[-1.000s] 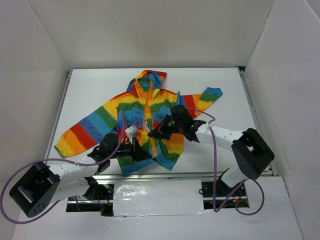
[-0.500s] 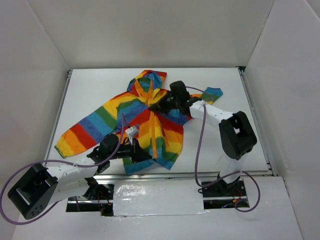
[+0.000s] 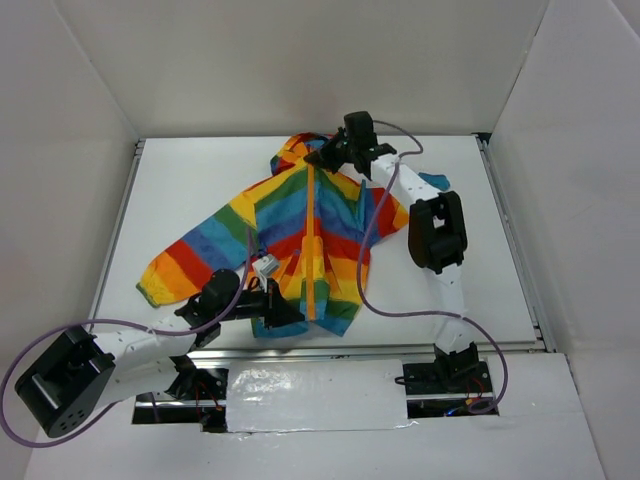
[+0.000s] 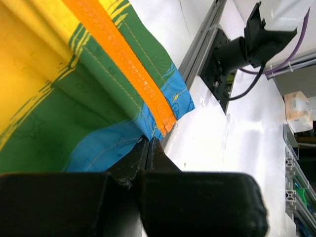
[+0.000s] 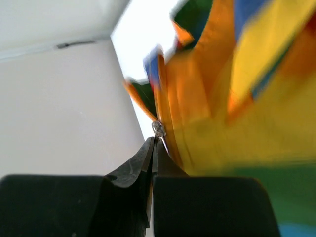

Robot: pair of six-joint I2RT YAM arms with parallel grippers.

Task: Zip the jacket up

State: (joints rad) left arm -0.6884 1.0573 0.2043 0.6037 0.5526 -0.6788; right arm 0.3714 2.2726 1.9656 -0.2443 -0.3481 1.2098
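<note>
The rainbow-striped jacket lies flat on the table. The left gripper pinches its bottom hem beside the orange zipper band. The right gripper is clamped on the metal zipper pull at the collar.

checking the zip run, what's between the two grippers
The orange zipper band of the jacket, running from the left gripper at its hem to the right gripper at its top. The top view shows it.
</note>
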